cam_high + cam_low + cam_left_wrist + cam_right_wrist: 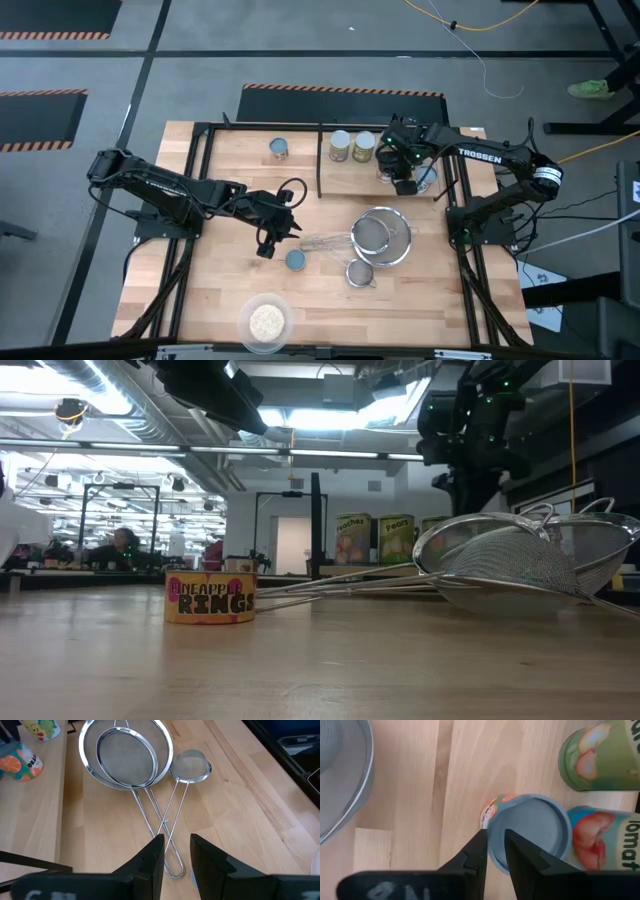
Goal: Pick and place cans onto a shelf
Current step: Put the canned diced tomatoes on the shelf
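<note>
The right gripper [492,851] sits upper right in the high view over the pale-wood, black-railed shelf [340,175], its narrowly parted fingers straddling the rim of a short blue-topped can [530,832] — whether it pinches, I cannot tell. The left gripper [176,851], frame centre, hangs slightly spread near another short blue-topped can [296,260].

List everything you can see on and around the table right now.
shelf: one, pale wood with black rails, back right of the table
cans on shelf: at least four; two cream-topped, a short blue-topped one and a tomato one under the right arm
loose cans: two, blue-topped; one left of the shelf, one mid-table
strainers: three, silver, centre right
dish of grains: one, clear, front edge
left gripper: open, beside the mid-table can
right gripper: over the short shelf can
</note>
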Action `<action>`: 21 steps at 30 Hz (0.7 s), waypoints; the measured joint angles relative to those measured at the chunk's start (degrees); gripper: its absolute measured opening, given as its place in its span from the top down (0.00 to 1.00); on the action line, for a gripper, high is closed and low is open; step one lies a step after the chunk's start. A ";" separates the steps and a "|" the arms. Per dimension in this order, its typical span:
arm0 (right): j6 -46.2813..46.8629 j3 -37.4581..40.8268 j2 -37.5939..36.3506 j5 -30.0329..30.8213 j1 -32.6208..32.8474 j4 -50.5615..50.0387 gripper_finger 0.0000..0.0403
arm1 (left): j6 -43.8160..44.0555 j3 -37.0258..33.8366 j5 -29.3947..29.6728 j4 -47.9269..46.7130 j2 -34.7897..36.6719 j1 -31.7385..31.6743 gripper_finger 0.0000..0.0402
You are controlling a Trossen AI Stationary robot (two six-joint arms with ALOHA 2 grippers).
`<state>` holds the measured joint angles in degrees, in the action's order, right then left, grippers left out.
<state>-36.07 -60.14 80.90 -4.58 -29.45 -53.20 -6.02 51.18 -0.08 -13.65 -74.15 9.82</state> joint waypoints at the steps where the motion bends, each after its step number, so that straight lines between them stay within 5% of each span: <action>1: 0.00 0.00 0.00 -0.02 0.11 -0.31 0.82 | -0.01 0.00 -0.01 0.00 0.00 0.00 0.79; 9: 4.13 0.00 -0.07 -0.06 4.57 -1.38 0.82 | 1.41 0.00 0.45 0.04 0.00 0.02 0.79; 16: 4.33 -1.66 -0.09 -0.03 10.48 -1.66 0.82 | 7.81 0.00 14.08 0.00 0.00 -0.56 0.79; 21: 4.50 -7.43 -0.11 -0.02 13.73 -1.80 0.82 | 7.00 0.00 17.72 -0.46 0.00 -4.09 0.79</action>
<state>-31.57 -67.57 80.79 -4.60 -15.72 -55.01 0.97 51.18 17.64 -14.11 -74.15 5.73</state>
